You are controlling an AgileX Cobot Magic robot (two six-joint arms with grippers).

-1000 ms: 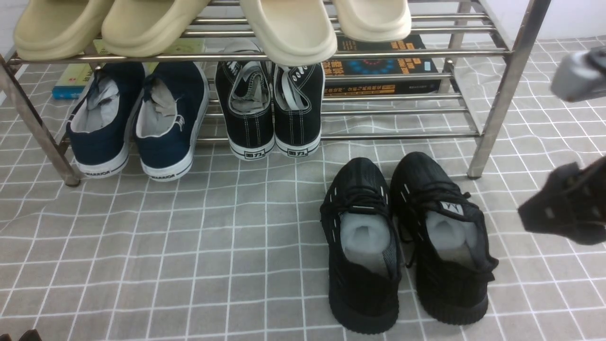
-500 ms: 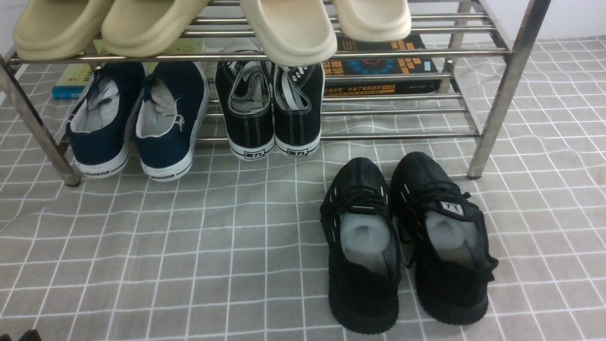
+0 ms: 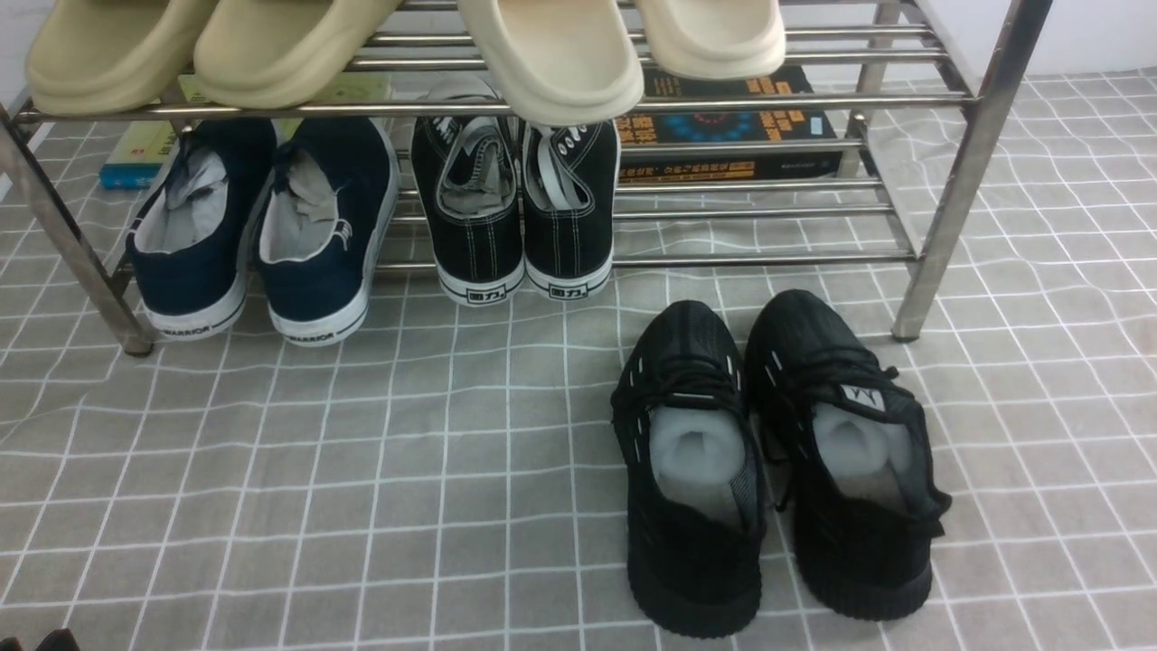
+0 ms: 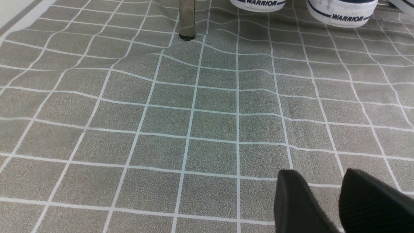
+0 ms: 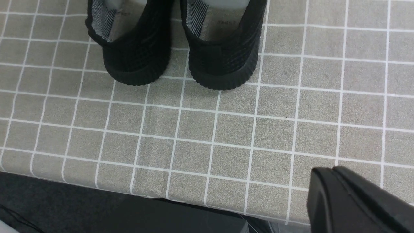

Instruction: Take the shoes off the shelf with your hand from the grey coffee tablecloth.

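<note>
The shoes, a pair of all-black knit sneakers [image 3: 768,461] with pale stuffing, stand side by side on the grey coffee tablecloth [image 3: 362,470], just in front of the shelf [image 3: 958,181]. Only a dark tip of my left gripper shows in the front view, at the bottom left corner. In the right wrist view the sneakers' heels [image 5: 181,55] lie well ahead of my right gripper [image 5: 333,170], which is shut on nothing near the table's front edge. My left gripper [image 4: 318,174] hangs open over bare cloth, with nothing between its fingers.
Navy slip-ons [image 3: 258,226] and black canvas sneakers [image 3: 515,208] sit on the shelf's lower tier, beige slippers [image 3: 551,54] on the upper one, and books [image 3: 732,127] behind. A shelf leg [image 4: 187,19] stands ahead of the left gripper. The cloth ends at the table's front edge [image 5: 129,191].
The right arm, at the right edge of the front view a second ago, has drawn back out of that view. The black sneakers have not moved.
</note>
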